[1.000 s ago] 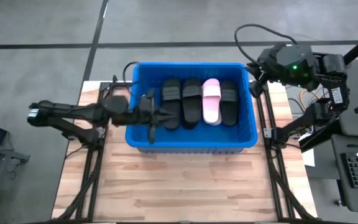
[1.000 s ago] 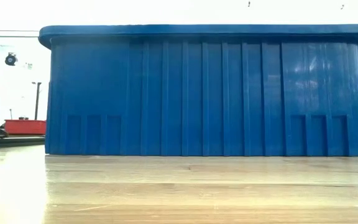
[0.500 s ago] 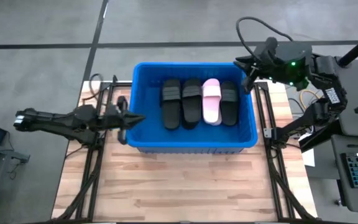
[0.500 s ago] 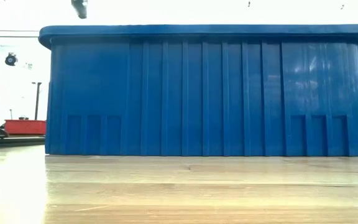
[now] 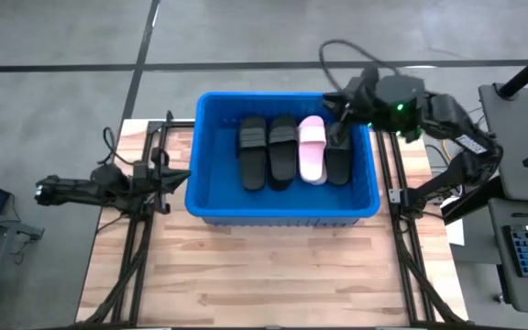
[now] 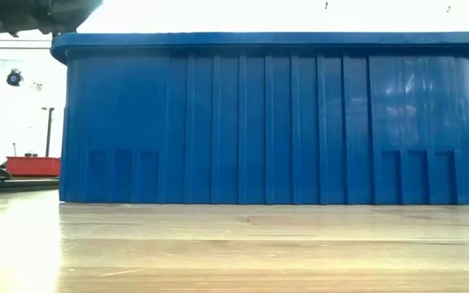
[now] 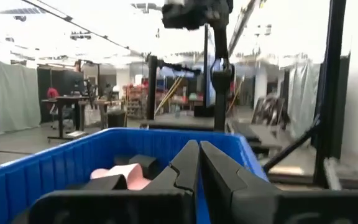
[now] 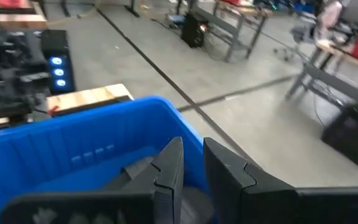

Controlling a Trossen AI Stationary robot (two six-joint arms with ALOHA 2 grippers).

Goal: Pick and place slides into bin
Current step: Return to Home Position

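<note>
While my right gripper [image 5: 340, 137] hangs over the bin's [image 5: 282, 213] far right corner, fingers nearly together and holding nothing I can see, the nearest black slide [image 5: 338, 151] lies just below, long axis running near to far. My left gripper [image 5: 180, 176], clenched empty, waits outside the left wall.

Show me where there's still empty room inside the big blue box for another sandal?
Inside the bright blue plastic bin, bare floor shows between its left wall and the leftmost black rubber slide, and along the near wall below the row. The middle is crowded: three black slides and a pale pink slide lie side by side, with the right gripper above the rightmost.
</note>
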